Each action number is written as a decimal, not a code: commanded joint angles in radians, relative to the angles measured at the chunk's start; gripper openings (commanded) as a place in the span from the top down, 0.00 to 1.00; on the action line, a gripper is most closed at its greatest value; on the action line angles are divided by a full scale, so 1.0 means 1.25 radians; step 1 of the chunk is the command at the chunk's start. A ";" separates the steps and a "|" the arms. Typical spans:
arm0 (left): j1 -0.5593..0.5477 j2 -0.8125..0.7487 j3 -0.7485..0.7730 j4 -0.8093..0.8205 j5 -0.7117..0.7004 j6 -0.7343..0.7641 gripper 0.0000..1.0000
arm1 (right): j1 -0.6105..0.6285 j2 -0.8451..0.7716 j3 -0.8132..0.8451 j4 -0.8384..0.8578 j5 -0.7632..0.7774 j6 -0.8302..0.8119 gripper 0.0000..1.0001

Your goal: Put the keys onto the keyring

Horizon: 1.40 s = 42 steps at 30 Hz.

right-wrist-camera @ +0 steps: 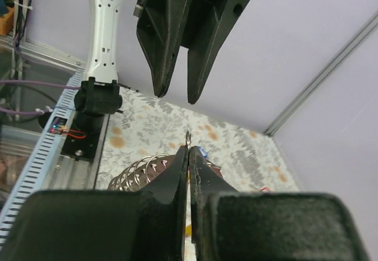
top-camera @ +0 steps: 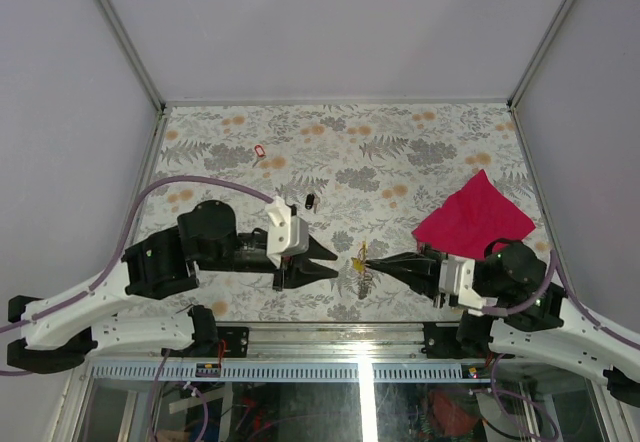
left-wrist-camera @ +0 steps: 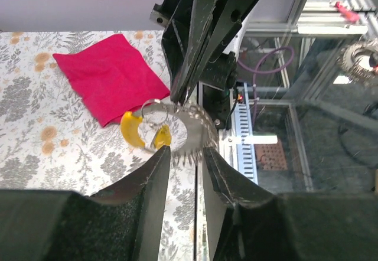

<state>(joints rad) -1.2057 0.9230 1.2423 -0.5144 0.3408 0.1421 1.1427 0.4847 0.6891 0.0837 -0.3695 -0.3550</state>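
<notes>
Near edge of the floral table [top-camera: 400, 152], seen from my remote station. The right gripper [top-camera: 368, 259] has its fingers pressed together on the thin wire of the keyring [left-wrist-camera: 155, 111]. The left gripper [top-camera: 336, 262] faces it from 9 o'clock with jaws apart, its tips near the ring but not touching.

In the top view the ring is held at 6 o'clock above the table, between the two grippers. Two yellow pieces [left-wrist-camera: 130, 129] sit at the ring's left side in my left wrist view. A silvery coil [left-wrist-camera: 188, 132] lies just beside them, and I cannot tell whether it is joined to the ring.

A red key [top-camera: 260, 151] lies at 10 o'clock. A black key [top-camera: 310, 201] lies nearer the centre. Both are well apart from the ring. The magenta cloth [top-camera: 473, 217] lies at 3 o'clock, beside the right arm.
</notes>
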 commanded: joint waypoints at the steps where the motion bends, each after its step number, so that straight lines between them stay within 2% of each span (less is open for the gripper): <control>1: -0.004 -0.066 -0.096 0.175 -0.035 -0.119 0.69 | 0.004 -0.033 -0.008 0.089 -0.062 -0.167 1.00; 7: -0.004 -0.162 -0.199 0.250 -0.105 -0.202 0.68 | 0.004 -0.055 -0.018 0.081 -0.109 -0.307 1.00; 11: -0.005 -0.185 -0.221 0.277 -0.131 -0.217 0.67 | 0.004 -0.058 -0.006 0.065 -0.132 -0.340 1.00; 25: -0.004 -0.160 -0.232 0.347 -0.120 -0.198 0.65 | 0.004 -0.043 0.014 0.082 -0.202 -0.312 1.00; 30: -0.004 -0.144 -0.240 0.311 -0.238 -0.242 0.65 | 0.004 -0.037 0.024 0.052 -0.103 -0.210 1.00; 36: 0.029 -0.094 -0.230 0.228 -0.359 -0.306 0.68 | 0.004 -0.024 0.078 -0.112 0.087 -0.067 1.00; 42: 0.209 -0.047 -0.257 0.226 -0.252 -0.355 0.72 | 0.004 0.000 0.101 -0.202 0.196 0.039 0.99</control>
<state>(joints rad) -1.0756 0.8391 0.9447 -0.2367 -0.0219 -0.2359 1.1427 0.4541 0.7532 -0.0982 -0.2699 -0.4370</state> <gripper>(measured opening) 0.300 0.011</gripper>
